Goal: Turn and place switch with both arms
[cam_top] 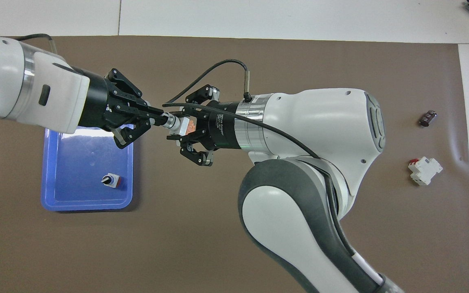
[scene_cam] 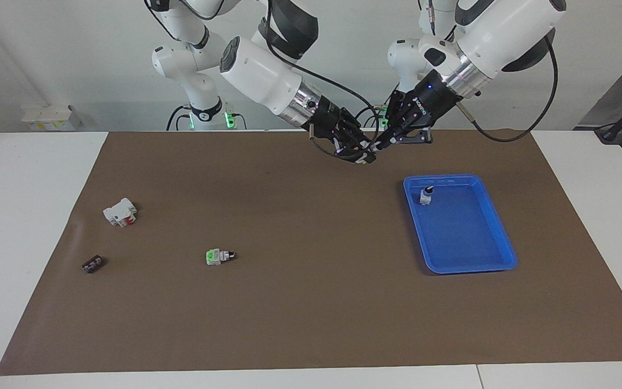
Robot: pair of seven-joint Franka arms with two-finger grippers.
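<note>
The switch (cam_top: 180, 124) hangs in the air over the brown mat, beside the blue tray's corner nearest the robots. My right gripper (cam_top: 188, 126) is shut on its white-grey body at the orange-block end. The left gripper (cam_top: 163, 119) comes from the tray's side and is shut on the black knob end. In the facing view both grippers meet tip to tip, the right gripper (scene_cam: 362, 154) and the left gripper (scene_cam: 380, 145), with the switch (scene_cam: 369, 156) mostly hidden between them.
A blue tray (scene_cam: 484, 262) (cam_top: 55, 203) toward the left arm's end holds another small switch (scene_cam: 426, 195) (cam_top: 110, 180). Toward the right arm's end lie a green-block switch (scene_cam: 218, 256), a white block with red parts (scene_cam: 120, 212) (cam_top: 425, 171) and a small dark part (scene_cam: 92, 265) (cam_top: 427, 118).
</note>
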